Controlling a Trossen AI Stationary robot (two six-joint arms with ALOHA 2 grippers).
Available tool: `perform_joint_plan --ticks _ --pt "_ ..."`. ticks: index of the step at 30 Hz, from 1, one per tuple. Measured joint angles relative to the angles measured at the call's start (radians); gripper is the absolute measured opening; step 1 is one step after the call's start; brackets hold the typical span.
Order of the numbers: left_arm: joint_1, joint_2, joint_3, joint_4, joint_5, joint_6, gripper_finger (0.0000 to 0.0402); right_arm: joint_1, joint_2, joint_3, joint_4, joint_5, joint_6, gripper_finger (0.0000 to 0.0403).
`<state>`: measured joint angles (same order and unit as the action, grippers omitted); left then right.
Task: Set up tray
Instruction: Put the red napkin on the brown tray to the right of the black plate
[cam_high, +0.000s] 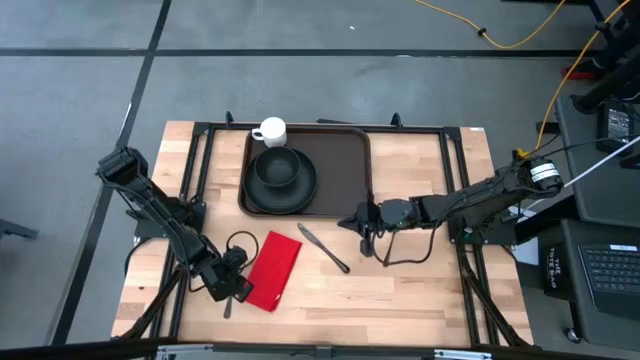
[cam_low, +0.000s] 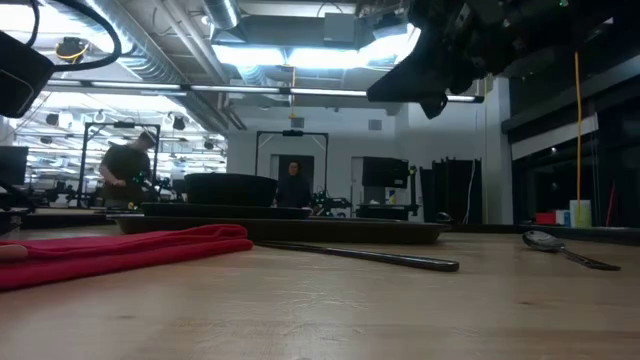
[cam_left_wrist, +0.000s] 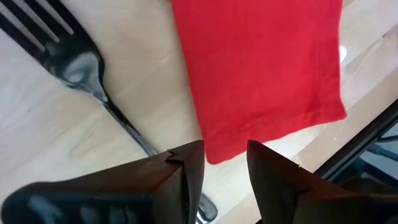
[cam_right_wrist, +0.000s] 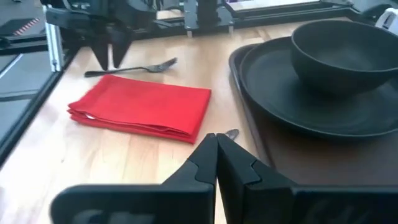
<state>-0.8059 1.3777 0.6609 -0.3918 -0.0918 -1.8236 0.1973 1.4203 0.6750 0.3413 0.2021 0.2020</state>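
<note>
Your left gripper (cam_left_wrist: 225, 163) hangs fingers apart over the fork, beside the napkin. Your right gripper (cam_right_wrist: 216, 155) sits pressed together beside the tray (cam_high: 345, 165).

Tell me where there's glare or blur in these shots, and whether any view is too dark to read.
Low view: ceiling lights blow out behind the tray, leaving it and the arm overhead as dark silhouettes; the near napkin looks soft. Left wrist view: the fork shows bright reflections, and the left gripper is blurred up close. Right wrist view: the bowl is evenly lit. High view: flat, even light.
</note>
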Motion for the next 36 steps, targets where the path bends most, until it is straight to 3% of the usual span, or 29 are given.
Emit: perform_joint_plan --ticks 6,26,36 --pt "0.000 0.000 0.000 -0.001 -0.011 -0.013 0.0113 0.057 0.000 0.000 0.005 0.073 0.008 0.0010" --pt "-0.007 0.067 0.000 0.010 0.005 -0.023 0.0120 0.171 0.000 0.000 0.076 0.079 0.033 0.0010" --pt "-0.007 0.139 0.001 0.086 0.050 -0.023 0.0121 0.197 0.000 0.000 0.083 0.144 0.033 0.0010"
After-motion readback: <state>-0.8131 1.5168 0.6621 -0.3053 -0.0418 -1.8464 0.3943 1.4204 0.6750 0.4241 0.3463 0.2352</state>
